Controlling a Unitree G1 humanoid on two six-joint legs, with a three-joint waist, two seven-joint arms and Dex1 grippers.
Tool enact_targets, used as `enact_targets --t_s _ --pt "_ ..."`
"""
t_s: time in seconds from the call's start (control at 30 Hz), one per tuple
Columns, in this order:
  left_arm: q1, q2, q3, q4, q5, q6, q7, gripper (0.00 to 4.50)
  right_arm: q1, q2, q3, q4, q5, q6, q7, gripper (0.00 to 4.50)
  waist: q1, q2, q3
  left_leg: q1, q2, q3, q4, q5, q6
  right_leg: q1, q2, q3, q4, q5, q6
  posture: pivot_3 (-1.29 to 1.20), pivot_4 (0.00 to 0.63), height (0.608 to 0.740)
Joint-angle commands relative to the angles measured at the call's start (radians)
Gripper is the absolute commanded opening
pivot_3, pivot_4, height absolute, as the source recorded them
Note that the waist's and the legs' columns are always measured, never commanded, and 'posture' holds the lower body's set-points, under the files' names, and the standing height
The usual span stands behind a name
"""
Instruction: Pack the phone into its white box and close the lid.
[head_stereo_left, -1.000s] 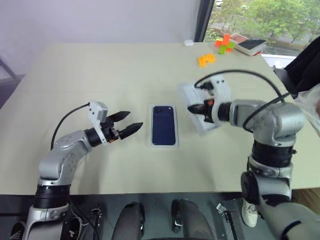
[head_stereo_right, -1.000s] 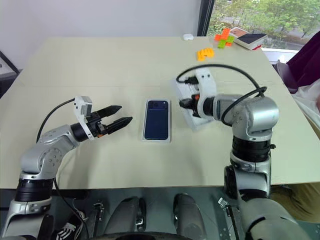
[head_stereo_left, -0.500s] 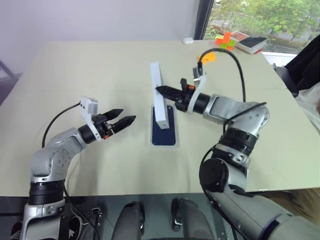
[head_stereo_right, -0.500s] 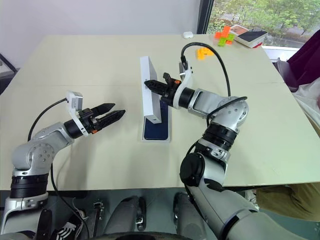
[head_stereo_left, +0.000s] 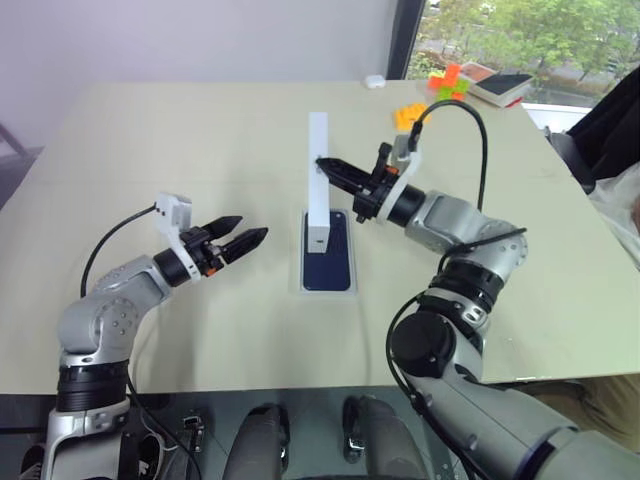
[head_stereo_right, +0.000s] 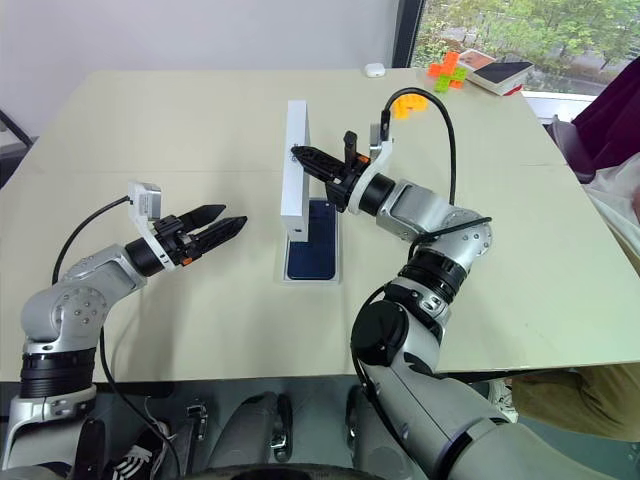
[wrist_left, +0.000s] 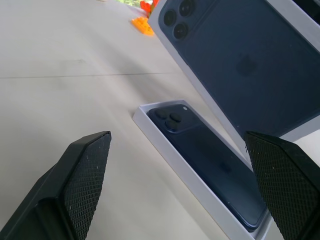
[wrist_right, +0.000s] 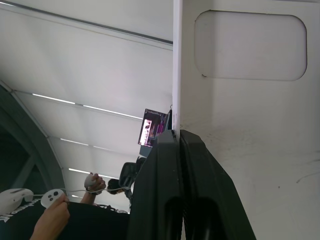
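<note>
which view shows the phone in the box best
The left wrist view: the phone lies back up in the white box, camera cluster plain, nearly all of it unobstructed. In both eye views the lid, held on edge by the right tool, hides the phone's far end. The right wrist view faces the lid's inside.

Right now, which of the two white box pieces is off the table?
The lid, held on edge by the right pincer above the white box, which lies flat holding the phone.
</note>
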Motion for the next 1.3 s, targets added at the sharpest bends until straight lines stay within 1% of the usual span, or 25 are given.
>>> enact_targets --t_s 0.03,0.13,0.33,0.47,0.8,1.03,1.1,1.2,1.3 --pt "0.001 0.0 0.017 -0.04 -0.014 -0.013 0.003 4.5 0.066 0.141 0.043 -0.012 0.098 0.005 -0.04 0.05 0.0 0.0 0.0 0.0 0.0 0.0 0.0 0.0 0.0 0.0 0.0 0.0 0.0 0.0 0.0 0.0 0.15 0.74" --pt "0.004 -0.002 0.016 -0.049 -0.018 -0.007 0.01 4.5 0.084 0.143 0.077 -0.012 0.141 -0.011 -0.073 0.05 -0.001 0.0 0.0 0.0 0.0 0.0 0.0 0.0 0.0 0.0 0.0 0.0 0.0 0.0 0.0 0.0 0.15 0.74" --pt "0.008 -0.004 0.012 -0.058 -0.018 -0.004 0.014 4.5 0.12 0.093 0.157 0.026 0.246 -0.074 -0.123 0.05 0.0 0.0 0.0 0.0 0.0 0.0 0.0 0.0 0.0 0.0 0.0 0.001 0.0 0.0 0.0 0.0 0.15 0.74" --pt "0.005 -0.005 0.008 -0.049 -0.014 -0.008 0.012 4.5 0.158 0.084 0.226 0.034 0.333 -0.136 -0.171 0.05 0.0 0.0 0.0 0.0 0.0 0.0 0.0 0.0 0.0 0.0 0.0 0.001 0.0 0.0 0.0 0.0 0.15 0.74" --pt "0.001 -0.009 -0.002 -0.045 -0.01 -0.01 0.01 4.5 0.291 0.067 0.46 0.001 0.541 -0.31 -0.285 0.05 -0.002 0.0 0.0 0.0 0.0 0.0 0.0 0.0 0.0 0.0 0.0 0.001 0.0 0.0 0.0 0.0 0.15 0.74" --pt "0.014 -0.007 -0.001 -0.059 -0.015 -0.015 0.006 4.5 0.374 0.006 0.612 -0.019 0.593 -0.395 -0.316 0.05 0.004 -0.001 -0.001 0.0 0.001 -0.001 0.0 0.0 0.0 0.0 0.0 0.001 -0.001 0.0 0.0 0.0 0.15 0.74" --pt "0.018 -0.001 0.003 -0.06 -0.02 -0.014 -0.001 4.5 0.394 -0.013 0.652 -0.027 0.61 -0.42 -0.317 0.05 0.002 0.0 0.0 -0.001 0.0 0.0 0.0 0.0 0.0 0.0 0.0 0.001 -0.001 0.0 0.0 0.0 0.15 0.74" --pt "0.02 0.019 0.033 -0.056 -0.071 0.013 -0.035 4.5 0.411 -0.031 0.69 -0.036 0.626 -0.457 -0.311 0.05 -0.004 0.0 -0.001 0.0 0.0 0.001 0.001 0.0 0.0 0.0 0.0 0.002 -0.001 0.0 0.0 0.0 0.15 0.74" --pt "0.019 0.029 0.039 -0.052 -0.076 0.006 -0.042 4.5 0.414 -0.047 0.715 -0.041 0.63 -0.492 -0.302 0.05 -0.001 0.0 -0.001 0.0 0.002 -0.001 0.001 0.0 0.0 0.0 0.002 0.002 0.001 0.0 0.0 0.0 0.15 0.74"
